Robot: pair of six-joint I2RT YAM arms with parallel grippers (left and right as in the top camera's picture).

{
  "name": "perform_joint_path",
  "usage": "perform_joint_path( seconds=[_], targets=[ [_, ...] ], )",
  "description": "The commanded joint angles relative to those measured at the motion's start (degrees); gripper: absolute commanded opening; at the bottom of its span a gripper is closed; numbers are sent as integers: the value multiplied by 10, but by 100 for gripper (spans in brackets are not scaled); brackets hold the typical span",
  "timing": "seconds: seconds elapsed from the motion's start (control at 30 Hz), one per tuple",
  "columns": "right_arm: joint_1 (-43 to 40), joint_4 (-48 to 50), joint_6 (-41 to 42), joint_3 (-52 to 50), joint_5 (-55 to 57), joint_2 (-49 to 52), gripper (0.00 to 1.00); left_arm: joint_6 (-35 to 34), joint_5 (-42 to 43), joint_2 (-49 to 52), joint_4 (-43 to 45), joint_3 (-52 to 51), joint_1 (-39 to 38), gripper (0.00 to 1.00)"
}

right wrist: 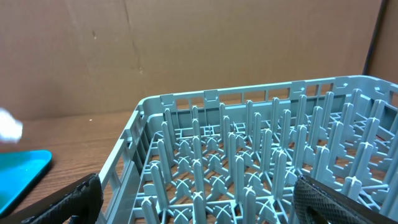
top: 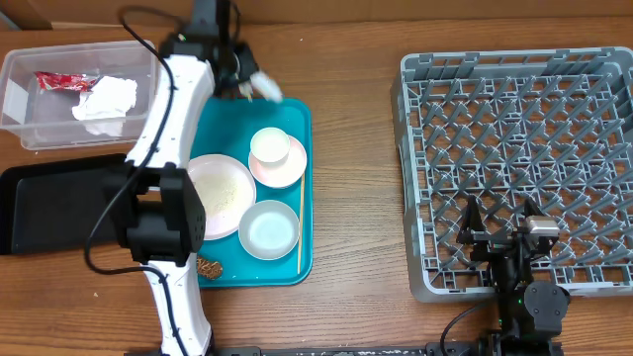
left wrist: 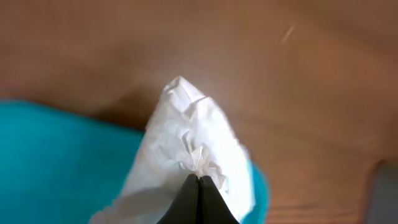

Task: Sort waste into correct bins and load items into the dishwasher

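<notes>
One crumpled white tissue (left wrist: 193,143), creased and peaked, shows pinched in the clenched left claw (left wrist: 199,182) up close, while overhead places it above the far edge of the teal plastic tray (top: 300,119); right claw (right wrist: 199,202) spread wide.

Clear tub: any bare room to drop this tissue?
In the clear tub, bare floor at its lower-left corner in the overhead view, bordered by the red wrapper and the white tissue. Its middle is crowded. The black tray below it is fully bare.
</notes>
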Motion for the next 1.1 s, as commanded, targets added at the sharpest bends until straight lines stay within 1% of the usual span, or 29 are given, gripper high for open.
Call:
perform_joint_path(
  seconds=[0.0, 0.1, 0.23, 0.4, 0.53, 0.57, 0.6, 0.63, 0.67, 0.7, 0.73, 0.77, 0.9, 1.0, 1.07],
  targets=[
    [-1, 4, 0, -6, 5, -6, 100, 0, -38, -2, -10, 64, 36, 4],
    [-1, 4, 0, -6, 5, -6, 100, 1, -65, -2, -12, 94, 68, 4],
    [-1, 4, 0, -6, 5, -6, 100, 0, -75, -2, -5, 98, 111, 4],
    [-1, 4, 0, -6, 5, -6, 100, -19, -117, 0, 5, 84, 170, 4],
    [-1, 4, 0, -6, 5, -6, 100, -19, -117, 0, 37, 54, 205, 9],
    [-1, 4, 0, -6, 5, -6, 100, -19, -117, 0, 41, 45, 212, 17],
    [-1, 4, 0, -6, 5, -6, 100, -19, -117, 0, 42, 38, 217, 37],
    [-1, 4, 0, -6, 5, -6, 100, -19, -117, 0, 44, 31, 221, 51],
    [-1, 4, 0, -6, 5, -6, 100, -19, -117, 0, 44, 26, 224, 52],
    [-1, 4, 0, -6, 5, -6, 100, -19, -117, 0, 44, 22, 226, 59],
    [-1, 4, 0, -6, 5, -6, 100, -19, -117, 0, 43, 19, 228, 77],
    [-1, 4, 0, -6, 5, -6, 100, -19, -117, 0, 40, 18, 229, 100],
    [-1, 4, 0, -6, 5, -6, 100, -19, -108, 0, 10, 18, 230, 100],
    [-1, 4, 0, -6, 5, -6, 100, -22, -55, -10, -53, 21, 230, 100],
    [-1, 4, 0, -6, 5, -6, 100, -27, -7, -23, -73, 21, 230, 100]
  ],
)
